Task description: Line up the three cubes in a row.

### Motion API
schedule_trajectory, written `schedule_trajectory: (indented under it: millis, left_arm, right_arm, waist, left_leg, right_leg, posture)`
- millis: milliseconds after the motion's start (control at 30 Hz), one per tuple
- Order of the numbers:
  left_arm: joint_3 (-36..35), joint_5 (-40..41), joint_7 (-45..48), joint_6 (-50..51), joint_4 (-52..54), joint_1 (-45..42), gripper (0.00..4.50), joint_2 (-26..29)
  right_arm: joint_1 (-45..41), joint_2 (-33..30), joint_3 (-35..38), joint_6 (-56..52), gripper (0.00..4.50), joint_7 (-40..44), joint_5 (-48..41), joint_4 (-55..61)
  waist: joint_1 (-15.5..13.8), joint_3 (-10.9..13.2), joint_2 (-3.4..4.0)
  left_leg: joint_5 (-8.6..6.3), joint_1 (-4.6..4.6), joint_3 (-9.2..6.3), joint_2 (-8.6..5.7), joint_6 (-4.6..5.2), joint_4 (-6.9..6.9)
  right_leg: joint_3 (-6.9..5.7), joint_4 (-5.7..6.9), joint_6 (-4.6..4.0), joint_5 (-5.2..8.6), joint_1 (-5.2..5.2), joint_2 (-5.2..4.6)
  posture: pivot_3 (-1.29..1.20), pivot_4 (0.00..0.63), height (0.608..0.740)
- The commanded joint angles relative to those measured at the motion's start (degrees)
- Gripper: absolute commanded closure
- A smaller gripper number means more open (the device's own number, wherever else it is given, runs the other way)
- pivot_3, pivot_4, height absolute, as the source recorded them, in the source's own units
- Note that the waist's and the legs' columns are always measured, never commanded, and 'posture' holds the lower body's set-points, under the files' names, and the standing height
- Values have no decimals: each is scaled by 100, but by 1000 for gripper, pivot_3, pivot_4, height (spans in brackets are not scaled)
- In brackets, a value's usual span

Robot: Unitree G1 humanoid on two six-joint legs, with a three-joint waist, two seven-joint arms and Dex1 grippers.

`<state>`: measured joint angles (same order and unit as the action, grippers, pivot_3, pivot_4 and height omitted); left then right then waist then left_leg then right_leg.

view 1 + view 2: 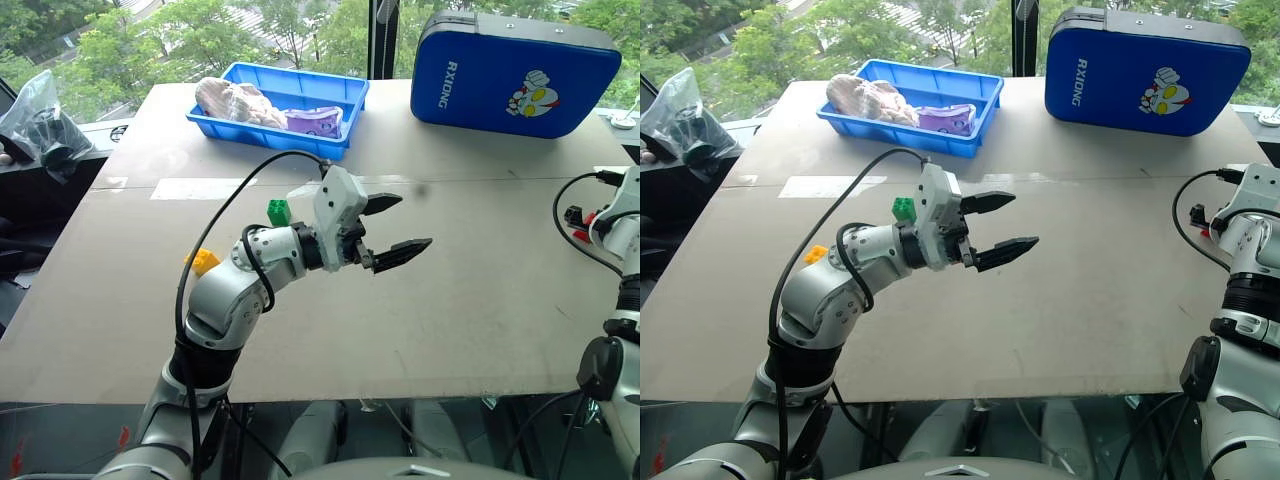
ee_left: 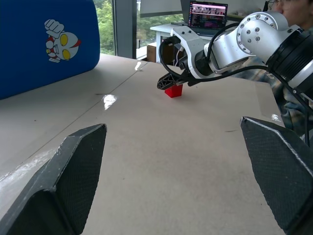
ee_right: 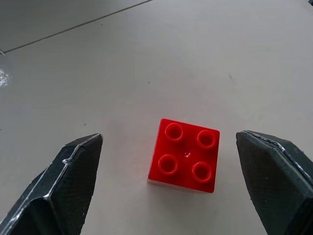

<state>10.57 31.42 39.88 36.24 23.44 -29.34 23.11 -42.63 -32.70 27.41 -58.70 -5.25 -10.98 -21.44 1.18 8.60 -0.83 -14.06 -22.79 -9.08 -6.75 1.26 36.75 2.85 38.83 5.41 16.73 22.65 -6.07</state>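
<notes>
Red cube (image 3: 184,155) on table, between open right hand (image 3: 171,191) fingers

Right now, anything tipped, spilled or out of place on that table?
Nothing looks damaged or spilled. The red brick sits flat, studs up, between the open fingers of the right claw. The green brick and yellow brick sit apart near the left arm, so the three form no row yet.

Bright daylight from the windows (image 1: 300,30) leaves glare patches on the table (image 1: 480,320); shadows are soft.
</notes>
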Motion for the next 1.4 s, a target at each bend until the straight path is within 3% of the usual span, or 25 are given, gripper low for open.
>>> schedule_trajectory:
  millis: [33,67,100,133,200,367,500,600,733,900,1100,1400]
  left_arm:
    - [-130,163,95,5,348,6,0,38]
    - [-139,198,111,22,361,17,0,46]
    - [-140,220,138,34,375,25,0,61]
    - [-141,231,167,36,378,22,0,73]
    - [-150,262,203,42,374,18,0,75]
    - [-172,319,275,50,360,32,0,88]
    - [-242,410,307,75,364,102,0,101]
    - [-643,668,419,105,424,483,0,317]
    - [-1157,375,611,-467,540,1348,0,815]
    - [-1969,847,976,-476,898,2327,0,1391]
    - [-2591,1334,1045,-162,1381,3145,0,1900]
    - [-2874,1304,977,-234,1736,3854,0,2113]
  right_arm:
    - [-83,-58,-21,-101,1326,-58,49,266]
    - [-64,-59,-47,-161,1857,-58,61,321]
    - [-42,-53,-59,-251,2043,-65,66,382]
    - [-24,-55,-84,-324,2565,-56,73,426]
    - [28,-68,-137,-436,3198,-29,96,523]
    - [106,-138,-187,-617,3201,135,63,755]
    - [251,-326,-489,-540,3201,807,-113,1072]
    - [516,-449,-1036,151,3201,2692,-920,1943]
    - [628,-680,-1852,694,3201,4649,-1661,2823]
    - [261,-840,-3325,2110,3201,6343,-1202,2717]
    - [-473,-456,-4574,3344,3201,7214,-276,1482]
    - [-550,-436,-4897,3948,3201,7782,312,973]
  waist:
    - [0,0,0]
    - [1,0,0]
    - [0,0,0]
    - [0,0,0]
    - [1,0,0]
    - [-4,0,0]
    - [-5,0,0]
    - [72,0,0]
    - [225,3,5]
    - [167,6,1]
    - [43,7,-2]
    - [-21,9,-2]
  left_leg:
    - [0,0,0,0,0,0]
    - [0,0,1,0,0,0]
    - [0,0,1,0,0,0]
    - [0,0,1,0,0,0]
    - [0,0,0,0,0,0]
    - [0,-1,0,0,0,0]
    - [0,-1,0,0,0,0]
    - [0,-1,1,0,0,-1]
    - [-1,5,5,11,1,-9]
    - [-1,4,-5,12,1,-6]
    - [-2,0,-22,10,0,0]
    - [-2,-6,-31,9,-2,-13]
  right_leg:
    - [0,0,0,0,0,0]
    - [0,-1,0,0,0,0]
    - [1,0,0,0,0,0]
    - [1,-1,0,0,0,0]
    - [0,0,0,0,1,0]
    - [0,0,0,0,1,0]
    - [0,0,0,0,1,0]
    - [2,-1,0,0,2,1]
    - [11,-2,0,0,6,10]
    - [1,-8,0,0,5,7]
    - [-16,-10,-1,0,5,1]
    - [-22,-24,-3,-1,5,0]
  posture:
    - [0,150,740]
    - [0,150,740]
    - [0,150,740]
    - [0,150,740]
    - [0,150,740]
    - [0,150,740]
    - [0,150,740]
    - [0,150,740]
    - [0,150,740]
    - [0,150,740]
    - [0,150,740]
    - [0,150,740]
